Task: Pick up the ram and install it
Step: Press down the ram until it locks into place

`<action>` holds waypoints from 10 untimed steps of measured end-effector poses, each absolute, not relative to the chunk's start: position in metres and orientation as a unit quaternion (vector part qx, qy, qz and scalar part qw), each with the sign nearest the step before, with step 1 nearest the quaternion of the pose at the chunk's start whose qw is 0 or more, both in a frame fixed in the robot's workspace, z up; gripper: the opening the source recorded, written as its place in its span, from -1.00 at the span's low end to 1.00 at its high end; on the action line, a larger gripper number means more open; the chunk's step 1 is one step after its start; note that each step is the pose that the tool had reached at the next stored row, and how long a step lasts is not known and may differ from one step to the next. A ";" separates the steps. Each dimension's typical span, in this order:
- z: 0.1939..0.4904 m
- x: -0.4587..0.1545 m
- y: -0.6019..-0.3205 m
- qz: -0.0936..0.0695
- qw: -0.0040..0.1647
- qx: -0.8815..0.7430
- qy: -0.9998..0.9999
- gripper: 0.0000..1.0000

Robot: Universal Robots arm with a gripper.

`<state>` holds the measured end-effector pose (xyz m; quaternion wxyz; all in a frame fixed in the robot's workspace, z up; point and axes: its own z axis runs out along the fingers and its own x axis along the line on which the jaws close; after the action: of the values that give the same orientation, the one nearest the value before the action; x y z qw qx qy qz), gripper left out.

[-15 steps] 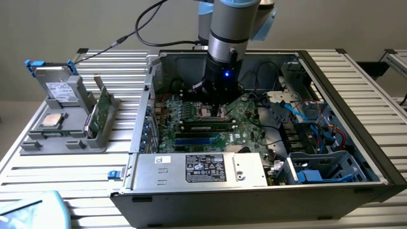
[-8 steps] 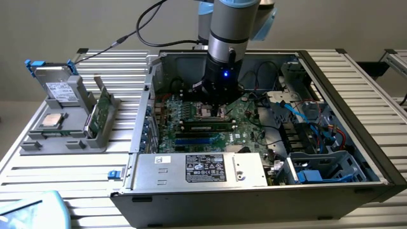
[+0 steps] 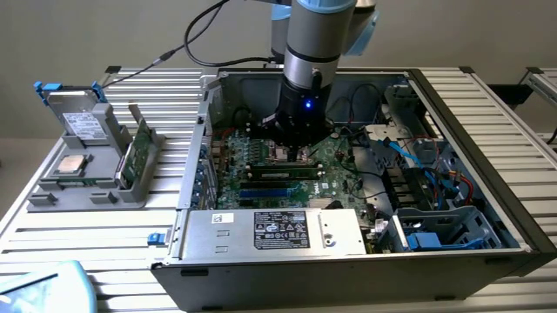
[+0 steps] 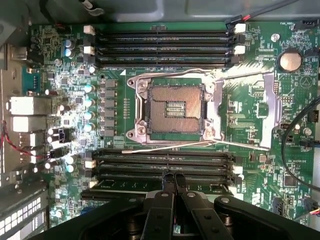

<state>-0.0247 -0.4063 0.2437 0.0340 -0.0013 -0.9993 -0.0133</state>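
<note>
Gripper (image 4: 174, 176) fingers are pressed together, holding nothing, just above the ram (image 3: 283, 174), which sits in a slot beside the CPU socket (image 4: 172, 108); ram's long axis runs parallel w/ the slots.

Robot arm (image 3: 312, 39): silver-grey cylindrical link with pale blue joint caps; black wrist housing bearing a small blue indicator light; black cable looped from its base. Claw (image 4: 173, 179): black, with two narrow fingers.
</note>
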 end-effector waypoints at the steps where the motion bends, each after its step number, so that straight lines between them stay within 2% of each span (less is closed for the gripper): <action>1: 0.244 -0.025 -0.408 -0.013 0.034 -0.001 -0.999 -0.79; 10: 0.244 -0.034 -0.420 -0.013 0.033 -0.001 -0.999 -0.79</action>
<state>-0.0339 -0.4195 0.2437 0.0328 -0.0007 -0.9994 -0.0133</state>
